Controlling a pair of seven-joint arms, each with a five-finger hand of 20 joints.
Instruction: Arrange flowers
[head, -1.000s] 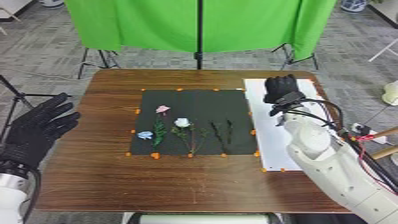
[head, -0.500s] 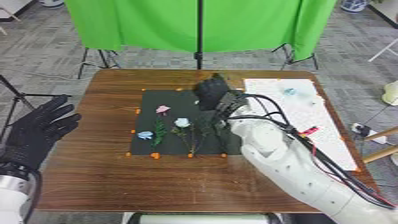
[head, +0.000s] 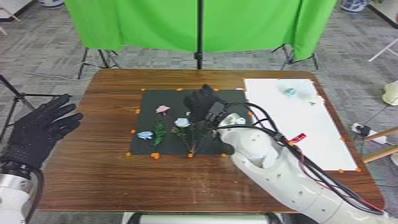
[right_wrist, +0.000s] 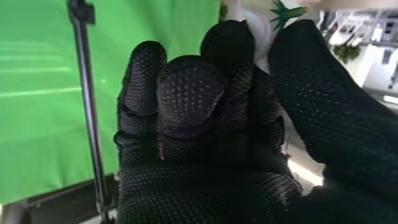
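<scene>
My right hand (head: 202, 104) is over the right part of the black mat (head: 142, 102), hiding what lies under it. In the right wrist view my right hand (right_wrist: 204, 130) has relaxed, slightly bent fingers beside the thumb; a white thing (right_wrist: 259, 37) with a green part shows past the gap between them, contact unclear. Left of the hand lie a white rose (head: 182, 122), a pink flower (head: 163, 109), a blue flower (head: 145, 135) and a green sprig (head: 159, 134). On the white sheet (head: 311, 135) lies a pale blue flower (head: 290, 92). My left hand (head: 34, 131) is open beyond the table's left edge.
The brown table (head: 98, 175) carries mat and sheet side by side, with orange marks (head: 155, 155) along their edges. My right forearm crosses the table's right front part and the sheet's left edge. A green curtain (head: 142, 25) hangs behind the table.
My right hand has moved left from the white sheet to the black mat, then slightly nearer. The sheet's pale blue flower has come into sight. My left hand has stayed in place.
</scene>
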